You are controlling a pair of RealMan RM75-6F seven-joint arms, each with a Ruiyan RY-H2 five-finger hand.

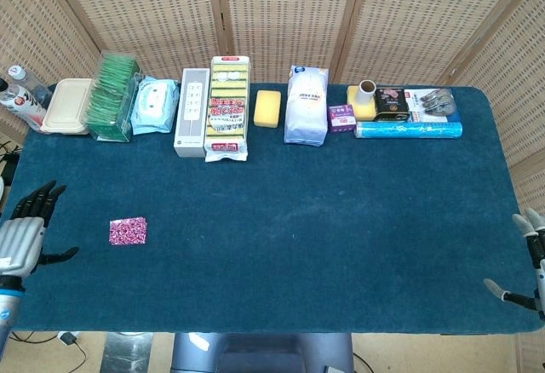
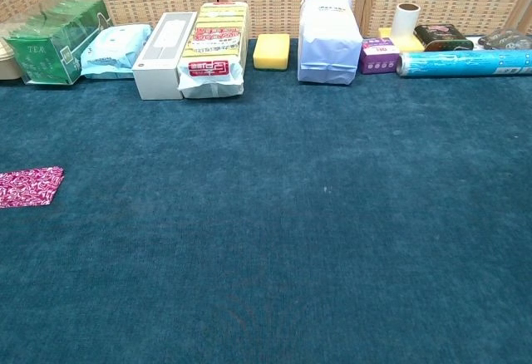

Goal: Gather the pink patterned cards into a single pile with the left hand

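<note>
A pink patterned pile of cards (image 1: 128, 230) lies flat on the blue table cloth near the left front; the chest view shows this pile of cards (image 2: 30, 186) at its left edge. My left hand (image 1: 25, 232) hovers at the table's left edge, fingers spread, holding nothing, well left of the cards. My right hand (image 1: 530, 254) shows at the far right edge, fingers apart and empty. Neither hand appears in the chest view.
Along the back edge stand a beige lunch box (image 1: 68, 106), green tea box (image 1: 113, 97), wipes pack (image 1: 155, 106), white box (image 1: 192, 111), sponge pack (image 1: 228, 107), yellow sponge (image 1: 267, 107), white bag (image 1: 306, 105), purple box (image 1: 341, 117) and a blue roll (image 1: 409, 129).
</note>
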